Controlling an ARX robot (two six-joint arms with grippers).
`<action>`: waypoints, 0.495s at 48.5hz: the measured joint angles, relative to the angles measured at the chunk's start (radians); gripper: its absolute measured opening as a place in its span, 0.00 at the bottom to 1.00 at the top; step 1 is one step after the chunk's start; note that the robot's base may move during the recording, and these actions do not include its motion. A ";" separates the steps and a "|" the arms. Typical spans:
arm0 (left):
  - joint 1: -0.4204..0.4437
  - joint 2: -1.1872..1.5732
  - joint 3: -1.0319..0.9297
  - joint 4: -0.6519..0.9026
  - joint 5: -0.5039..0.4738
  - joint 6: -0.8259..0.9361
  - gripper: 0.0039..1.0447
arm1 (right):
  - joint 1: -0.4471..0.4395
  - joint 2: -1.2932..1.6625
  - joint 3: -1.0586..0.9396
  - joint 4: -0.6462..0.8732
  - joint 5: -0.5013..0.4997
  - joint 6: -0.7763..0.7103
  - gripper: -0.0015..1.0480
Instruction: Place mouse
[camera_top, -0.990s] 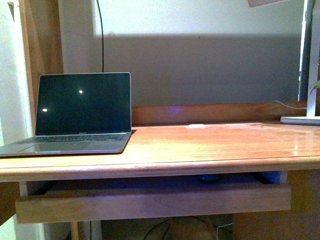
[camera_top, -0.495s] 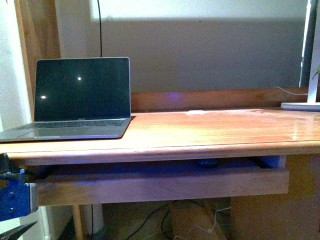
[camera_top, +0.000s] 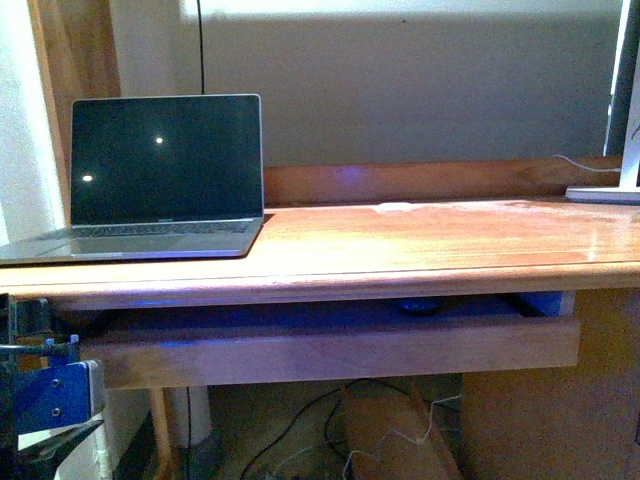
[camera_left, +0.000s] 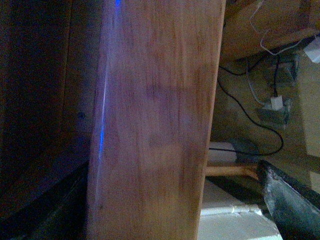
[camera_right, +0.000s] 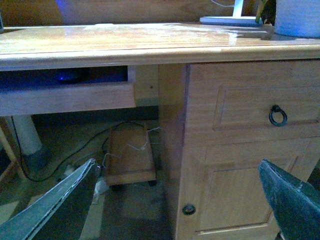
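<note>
Two changes: the left arm (camera_top: 50, 400) stood further into the front view's lower left corner than half a second before, and the laptop (camera_top: 165, 175) sat higher in that view.
One mouse (camera_top: 420, 304): small dark oval, lying in the pull-out tray (camera_top: 330, 345) under the worktop (camera_top: 420, 250), mostly hidden behind the tray's front board.
One laptop: grey metal, open, with a dark glossy screen, on the worktop's left end.
One worktop: glossy reddish wood with a rounded edge.
One tray: flat matte wooden front board.
Left fingers (camera_left: 287, 197): two dark fingers showed, one on each side of the front board, spread wide.
Right fingers (camera_right: 55, 205): two, dark and tapered, spread wide, grasping nothing.
</note>
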 joint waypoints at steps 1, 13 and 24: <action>-0.003 0.002 0.000 0.001 0.001 -0.005 0.93 | 0.000 0.000 0.000 0.000 0.000 0.000 0.93; -0.008 -0.026 -0.002 -0.180 0.001 0.004 0.93 | 0.000 0.000 0.000 0.000 0.000 0.000 0.93; -0.006 -0.080 -0.008 -0.388 -0.020 0.050 0.93 | 0.000 0.000 0.000 0.000 0.000 0.000 0.93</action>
